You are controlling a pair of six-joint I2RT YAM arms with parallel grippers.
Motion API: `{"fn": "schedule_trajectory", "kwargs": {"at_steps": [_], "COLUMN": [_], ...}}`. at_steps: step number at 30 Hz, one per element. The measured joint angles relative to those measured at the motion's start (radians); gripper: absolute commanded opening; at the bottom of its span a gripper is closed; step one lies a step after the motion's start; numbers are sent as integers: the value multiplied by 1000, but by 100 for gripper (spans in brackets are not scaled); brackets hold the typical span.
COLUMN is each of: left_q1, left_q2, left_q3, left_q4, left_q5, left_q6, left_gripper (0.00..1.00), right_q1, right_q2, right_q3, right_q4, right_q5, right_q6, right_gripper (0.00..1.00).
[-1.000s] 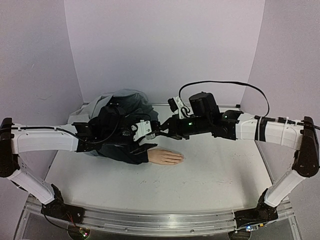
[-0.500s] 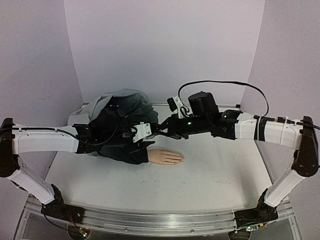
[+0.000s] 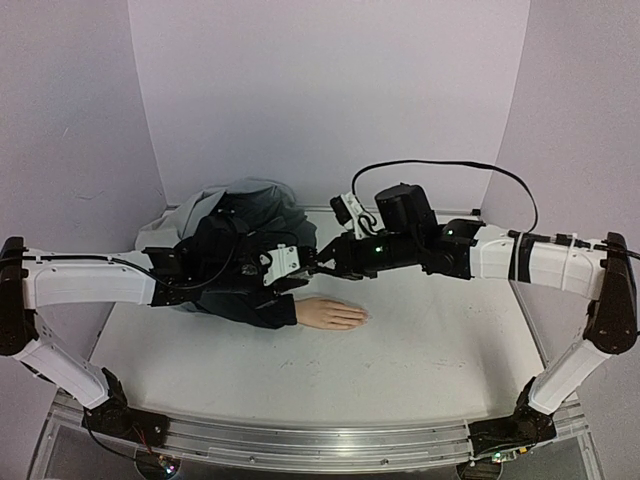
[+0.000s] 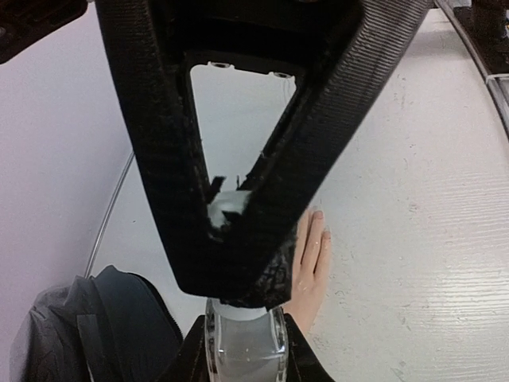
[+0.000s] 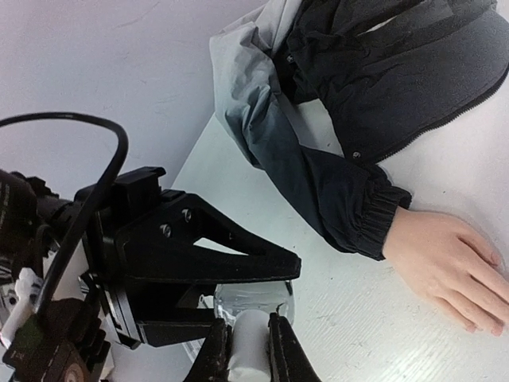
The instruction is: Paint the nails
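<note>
A pale mannequin hand (image 3: 330,314) lies flat on the table, coming out of a dark navy-and-grey jacket sleeve (image 3: 245,275). Its nails (image 4: 318,215) show as tiny pale tips in the left wrist view and are too small to make out from above. Both grippers meet in the air just above the cuff. My left gripper (image 4: 244,344) is shut on the clear body of a small bottle (image 5: 248,294). My right gripper (image 5: 248,338) is shut on that bottle's white cap (image 5: 250,350), and its black fingers (image 4: 262,159) fill most of the left wrist view.
The rest of the jacket (image 3: 245,215) is bunched at the back left of the white table (image 3: 440,340). A black cable (image 3: 450,168) loops above the right arm. Lilac walls close in the back and both sides.
My left gripper has closed onto the bottle's body. The right gripper, still clamped on the cap, has edged slightly left toward it. The hand and sleeve have not moved.
</note>
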Motion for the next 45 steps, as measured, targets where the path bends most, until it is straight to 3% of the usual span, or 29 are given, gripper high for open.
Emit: {"fn": "schedule_trajectory", "kwargs": {"at_steps": [5, 8, 12, 13, 16, 19, 23, 24, 28, 34, 41, 45], "left_q1": [15, 24, 37, 41, 42, 30, 11, 7, 3, 7, 6, 5], "left_q2": [-25, -19, 20, 21, 16, -8, -46, -52, -57, -57, -51, -40], "left_q3": [1, 56, 158, 166, 167, 156, 148, 148, 148, 148, 148, 148], "left_q4": [-76, -224, -389, -404, -397, -340, -259, -246, -200, -185, -184, -184], "left_q5": [148, 322, 475, 492, 499, 455, 268, 204, -59, -306, -412, -427], "left_q6": [-49, -89, -140, -148, -173, -189, -209, -211, -230, -242, -240, -240], "left_gripper": [0, 0, 0, 0, 0, 0, 0, 0, 0, 0, 0, 0], "right_q1": [2, 3, 4, 5, 12, 18, 17, 13, 0, 0, 8, 13], "right_q2": [-3, -21, -34, -36, -56, -109, -200, -226, -258, -134, -13, 61], "right_q3": [3, -23, -6, -3, -8, -41, -127, -164, -272, -220, -100, -11], "right_q4": [-37, -58, -115, -119, -116, -66, 64, 113, 276, 357, 401, 427], "right_q5": [-109, -217, -290, -295, -272, -165, 18, 64, 192, 271, 323, 317], "right_q6": [-252, -459, -621, -640, -660, -617, -463, -408, -173, 114, 286, 331], "right_gripper": [0, 0, 0, 4, 40, 51, 97, 98, 98, 97, 70, 63]}}
